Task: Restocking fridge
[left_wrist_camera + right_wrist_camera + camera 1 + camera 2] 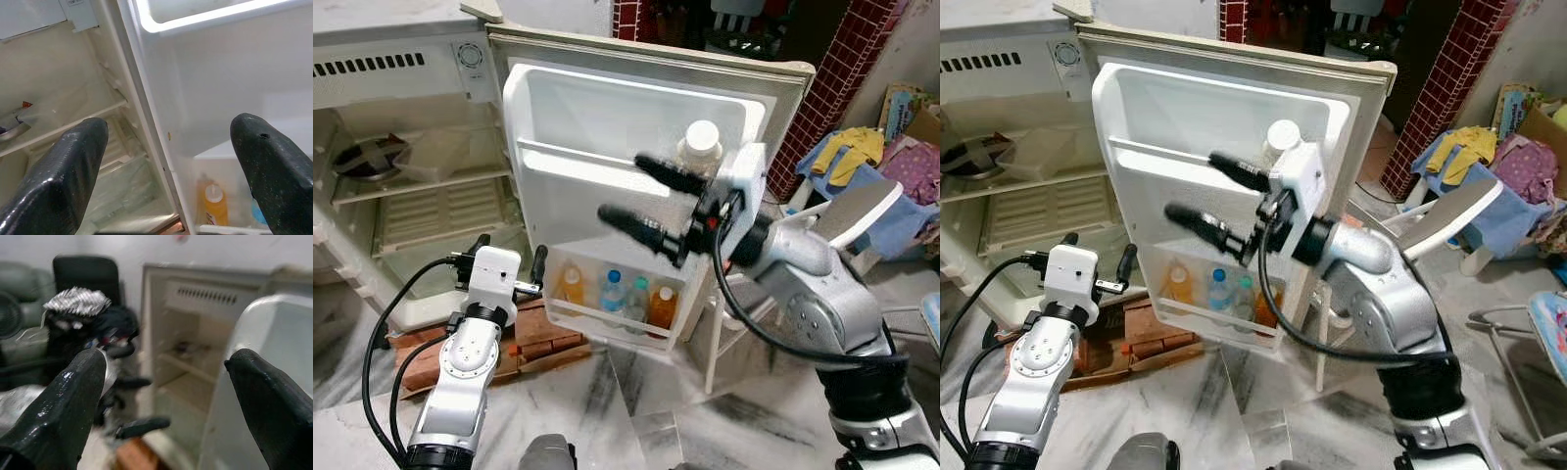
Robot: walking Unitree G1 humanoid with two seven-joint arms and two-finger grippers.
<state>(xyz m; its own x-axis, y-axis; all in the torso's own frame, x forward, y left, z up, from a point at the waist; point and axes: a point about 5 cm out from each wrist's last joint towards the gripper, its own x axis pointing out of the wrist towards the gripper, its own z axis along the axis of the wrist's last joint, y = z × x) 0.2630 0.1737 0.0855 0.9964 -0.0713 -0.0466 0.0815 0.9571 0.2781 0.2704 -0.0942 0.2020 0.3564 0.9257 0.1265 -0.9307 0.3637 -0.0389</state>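
Observation:
The white fridge [401,59] stands open, its door [607,108] swung towards me. In the door's bottom rack stand two orange bottles [572,286] [663,305] with a blue-capped and a green-capped water bottle [613,291] between them. A white-capped bottle [702,145] sits on the door's middle shelf. My right gripper [623,187] hovers open in front of that shelf, holding nothing. Lower left, my left gripper [512,245] is open and empty near the door's hinge edge; the left wrist view looks past its fingers [73,166] at an orange bottle [215,205].
A dark bowl [367,157] lies on the fridge's upper inner shelf. Red bricks [543,333] prop the fridge's base. White stool legs [715,333] stand behind the door. Piled clothes [862,157] and a red tiled pillar [832,78] lie to the right.

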